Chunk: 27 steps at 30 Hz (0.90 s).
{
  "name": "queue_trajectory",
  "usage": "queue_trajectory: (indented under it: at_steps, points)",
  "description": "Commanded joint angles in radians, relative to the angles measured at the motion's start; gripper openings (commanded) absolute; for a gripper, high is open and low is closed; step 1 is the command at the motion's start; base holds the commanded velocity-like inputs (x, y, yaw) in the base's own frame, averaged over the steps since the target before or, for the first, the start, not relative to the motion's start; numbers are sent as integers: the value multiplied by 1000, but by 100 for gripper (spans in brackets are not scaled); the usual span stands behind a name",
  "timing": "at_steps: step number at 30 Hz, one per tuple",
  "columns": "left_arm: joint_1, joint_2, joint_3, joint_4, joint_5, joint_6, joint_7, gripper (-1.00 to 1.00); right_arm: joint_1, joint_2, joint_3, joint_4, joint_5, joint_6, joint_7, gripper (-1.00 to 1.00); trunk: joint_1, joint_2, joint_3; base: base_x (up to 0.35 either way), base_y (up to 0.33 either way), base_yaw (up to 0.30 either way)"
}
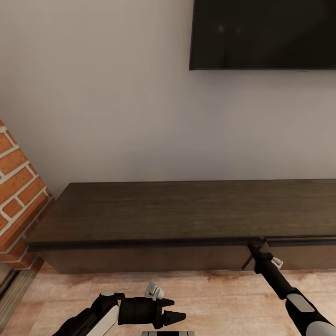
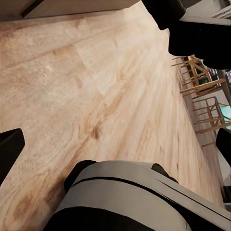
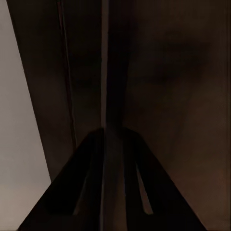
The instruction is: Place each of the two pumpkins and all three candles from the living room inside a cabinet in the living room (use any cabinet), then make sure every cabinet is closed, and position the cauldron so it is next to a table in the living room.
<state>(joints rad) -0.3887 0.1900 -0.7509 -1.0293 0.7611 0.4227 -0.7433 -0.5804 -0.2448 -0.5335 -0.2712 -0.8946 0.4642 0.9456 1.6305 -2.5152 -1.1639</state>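
Note:
The cabinet (image 1: 163, 210) is a long low dark brown console against the wall, its top bare. My right gripper (image 1: 254, 247) reaches up to its front, at the seam between two drawer fronts just under the top edge. In the right wrist view the gripper (image 3: 103, 132) has its fingers meeting on that vertical seam of the cabinet (image 3: 168, 72), shut. The drawer front right of the seam stands slightly proud. My left gripper (image 1: 177, 315) hovers low over the floor, open and holding nothing, its fingers (image 2: 9, 149) far apart. The pumpkins, candles and cauldron are out of view.
A black TV (image 1: 263, 32) hangs on the wall above the cabinet. A brick column (image 1: 18, 196) stands at the cabinet's left end. Wood floor (image 1: 210, 289) lies in front. Wooden chairs (image 2: 204, 82) stand farther off, and my own base (image 2: 125, 197) is below the left gripper.

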Motion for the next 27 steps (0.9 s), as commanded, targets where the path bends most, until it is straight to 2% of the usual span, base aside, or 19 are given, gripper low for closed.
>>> queue_trajectory:
  at_steps: [1,27]
  points:
    - [-1,1,-2,0,11,8,2,100,-1,0,1,0,-17,20,4,-100,0,0,-1,0,0,0]
    - [-1,1,-2,-3,11,7,0,100,-1,-4,3,-1,-7,20,3,-100,0,0,-1,0,0,0]
